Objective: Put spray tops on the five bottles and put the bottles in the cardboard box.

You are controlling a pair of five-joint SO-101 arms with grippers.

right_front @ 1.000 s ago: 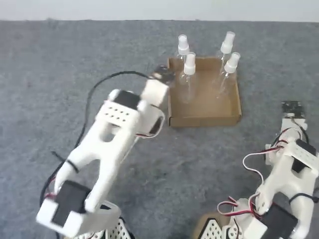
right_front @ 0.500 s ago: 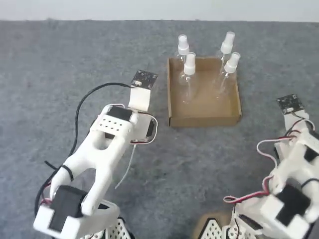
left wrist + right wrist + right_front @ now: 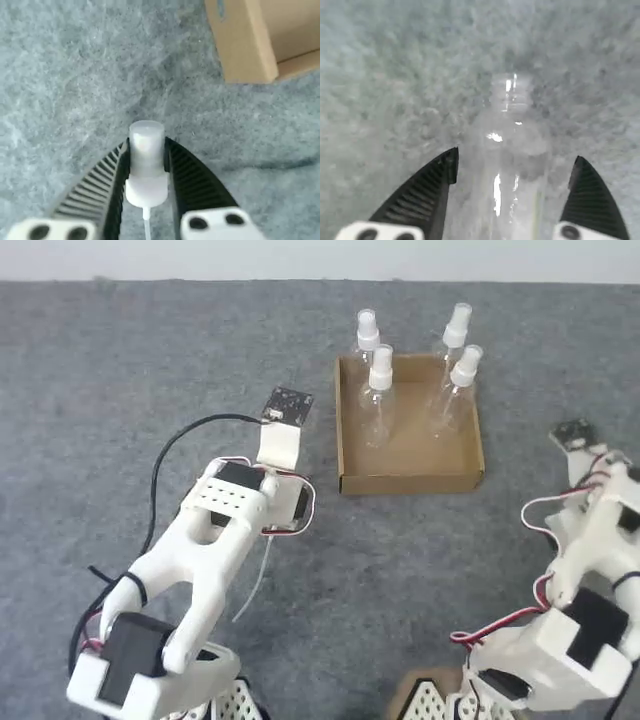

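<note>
High view: cardboard box (image 3: 410, 480) holds spray-topped bottles (image 3: 377, 405).

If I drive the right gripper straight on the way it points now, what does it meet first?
Likely the clear, topless plastic bottle, which sits dead ahead between the right gripper's open jaws, neck pointing away. Beyond it lies grey carpet. Depth is unclear.

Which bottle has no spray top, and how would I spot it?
Start at the brown cardboard box with four capped bottles. Off it, over grey carpet, the right gripper stands open around a clear plastic bottle: open neck, no white top.
</note>
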